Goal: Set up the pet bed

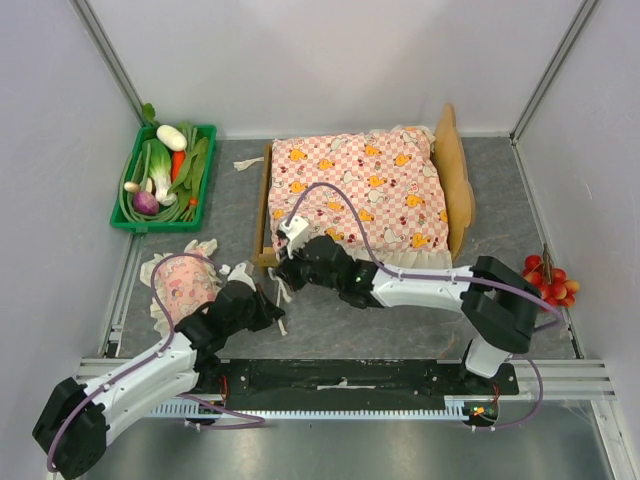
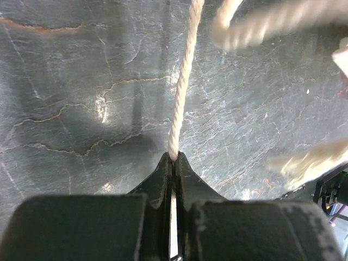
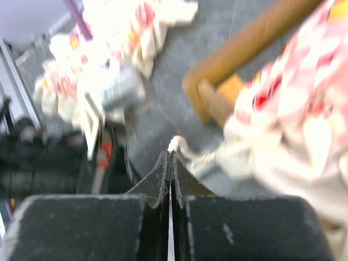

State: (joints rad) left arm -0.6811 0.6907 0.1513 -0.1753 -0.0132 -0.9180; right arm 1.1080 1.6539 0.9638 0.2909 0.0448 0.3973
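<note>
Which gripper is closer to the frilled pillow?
Left. The left gripper is beside the pillow; the right gripper is farther back, at the near corner of the pet bed.

Hidden — the mattress (image 1: 355,190) covers the pet bed (image 1: 455,170) base.

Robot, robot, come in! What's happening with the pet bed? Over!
Left gripper shut on a cord. Right gripper shut, a cord end at its tips. Mattress on bed; pillow off it, by left arm. Nothing in the way.
</note>
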